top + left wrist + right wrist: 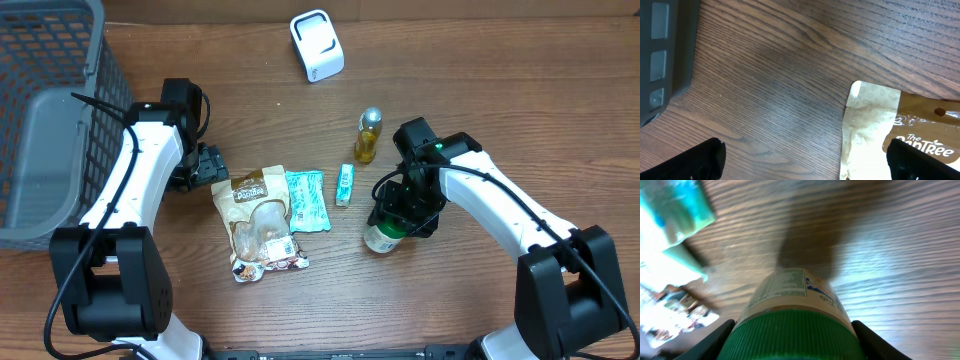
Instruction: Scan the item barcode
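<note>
A jar with a ribbed green lid (792, 340) and a pale printed label (785, 287) fills the bottom of the right wrist view. My right gripper (792, 342) is shut on it, with a black finger (715, 340) pressed to each side of the lid. From overhead, the jar (380, 238) pokes out below the right gripper (400, 212), right of centre. My left gripper (205, 165) stands open and empty just above the wood, at the top left corner of a brown snack pouch (260, 222). The pouch corner (875, 125) lies by the left gripper (810, 162). A white scanner (317, 45) sits at the far edge.
A grey mesh basket (50, 120) stands at the far left, its wall (665, 50) close to my left gripper. A teal packet (306, 200), a small teal stick pack (345, 184) and a yellow bottle (368, 137) lie between the arms.
</note>
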